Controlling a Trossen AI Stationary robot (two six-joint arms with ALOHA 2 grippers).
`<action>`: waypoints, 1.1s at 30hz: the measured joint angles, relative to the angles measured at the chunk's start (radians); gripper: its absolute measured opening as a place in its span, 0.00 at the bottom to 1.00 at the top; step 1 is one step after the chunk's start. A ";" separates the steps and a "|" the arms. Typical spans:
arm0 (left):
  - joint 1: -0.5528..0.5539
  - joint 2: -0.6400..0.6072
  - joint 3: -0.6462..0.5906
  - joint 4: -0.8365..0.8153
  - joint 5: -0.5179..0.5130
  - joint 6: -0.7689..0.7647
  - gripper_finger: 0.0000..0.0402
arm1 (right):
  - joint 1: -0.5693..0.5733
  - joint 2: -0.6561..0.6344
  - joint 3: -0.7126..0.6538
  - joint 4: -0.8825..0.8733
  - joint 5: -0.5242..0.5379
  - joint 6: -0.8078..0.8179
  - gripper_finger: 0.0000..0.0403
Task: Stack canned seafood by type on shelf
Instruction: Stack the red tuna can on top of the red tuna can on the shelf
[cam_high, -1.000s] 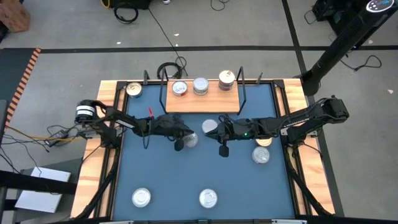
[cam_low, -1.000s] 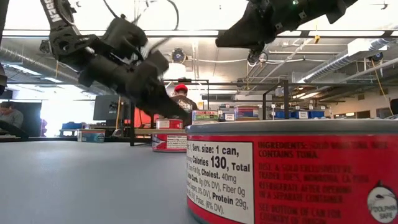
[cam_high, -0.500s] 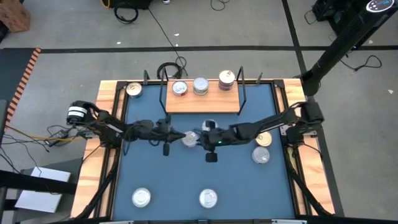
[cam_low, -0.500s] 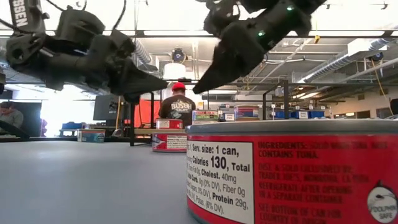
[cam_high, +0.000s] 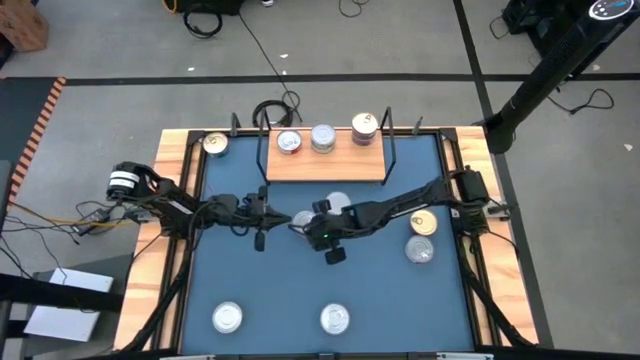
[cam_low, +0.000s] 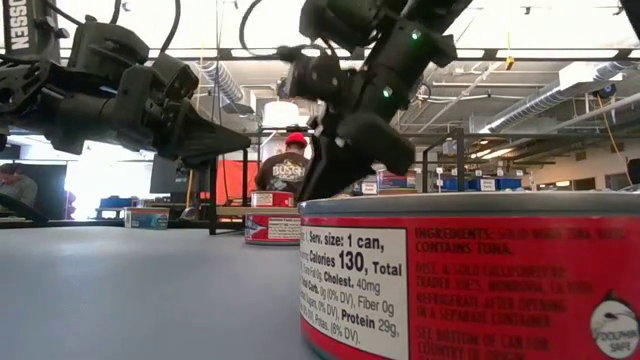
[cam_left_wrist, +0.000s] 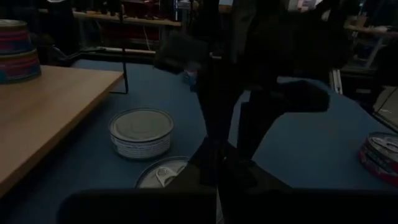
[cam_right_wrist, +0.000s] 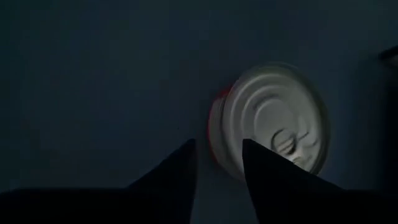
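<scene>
The shelf stands at the table's far side and carries a silver tin, a second one and a two-high stack. Mid-table lie a silver-lidded tin with a red side and another tin just beyond it. My right gripper hangs open above the red-sided tin, slanting down, with its fingers short of the tin. My left gripper is level and shut, left of that tin, holding nothing.
More tins lie around: a gold one and a silver one at the right, two near the front edge, and one at the far left corner. The shelf's black wire uprights rise at its ends.
My right gripper has swung toward the table's left edge and down, tipping to slant over the mid-table tin. My left gripper has drawn back from that tin toward the left edge and now points level.
</scene>
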 joint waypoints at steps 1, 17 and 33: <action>0.000 0.000 0.000 -0.001 0.000 0.000 0.00 | -0.001 0.011 0.005 -0.015 0.000 -0.013 0.34; 0.000 0.000 0.000 0.005 -0.031 0.030 0.00 | -0.033 0.044 0.011 -0.037 0.007 -0.108 0.14; 0.001 0.000 0.000 0.001 -0.037 0.032 0.00 | -0.048 0.030 0.137 -0.154 -0.269 -0.015 0.01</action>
